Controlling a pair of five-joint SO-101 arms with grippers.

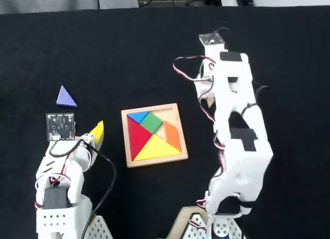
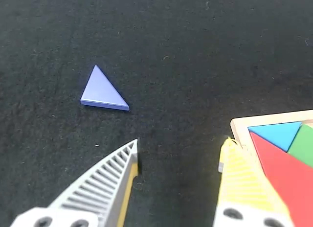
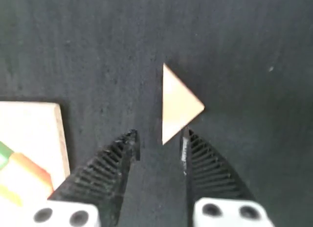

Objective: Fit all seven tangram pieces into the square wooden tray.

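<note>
Wooden tray with five coloured pieces; left fingers and right fingers spread, empty.

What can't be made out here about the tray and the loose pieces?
- High view: tan triangle mostly hidden under the right arm.
- Left wrist view: tray cut off by the frame edge, some of its pieces out of frame.
- Right wrist view: tray cropped to one corner by the frame edge.
</note>
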